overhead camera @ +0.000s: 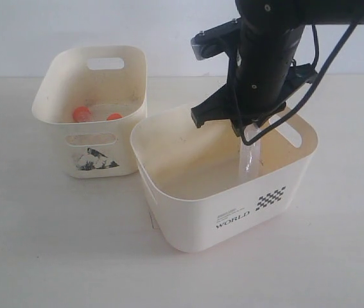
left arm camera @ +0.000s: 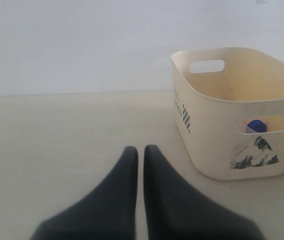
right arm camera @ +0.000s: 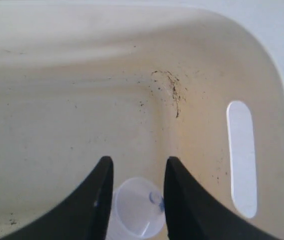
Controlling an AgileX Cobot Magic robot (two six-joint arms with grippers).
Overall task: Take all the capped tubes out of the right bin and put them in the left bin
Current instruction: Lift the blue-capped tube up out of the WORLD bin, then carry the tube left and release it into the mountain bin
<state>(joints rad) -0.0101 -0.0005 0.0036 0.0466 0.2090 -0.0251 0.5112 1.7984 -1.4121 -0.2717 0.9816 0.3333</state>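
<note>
So the right claw [right arm camera: 139, 162] is down inside the right bin [overhead camera: 188, 218], fingers pinched on either side of a clear tube [overhead camera: 251, 160], holding it upright toward the end with the handle cutout. Gripping it by the top end makes sense to me. The bin walls are tall, so coming straight down from above is the only clean way in, and an upright tube should lift out without snagging the rim. Thing is, I can barely spot the cap on this one from any angle. The wrist view looks right down onto its round end, and it just reads as clear plastic with a bluish speck.

Over in the left bin [overhead camera: 66, 70], two clear tubes [overhead camera: 79, 114] with orange-red caps lie on the floor. A blue cap [left arm camera: 256, 126] shows through the front handle slot, so that one looks to be in there too. My guess is the other capped ones are all across.

The left claw [left arm camera: 140, 150] is closed on nothing, parked low over the desk [overhead camera: 53, 250] off to the side of the left bin, probably just keeping out of the way.
</note>
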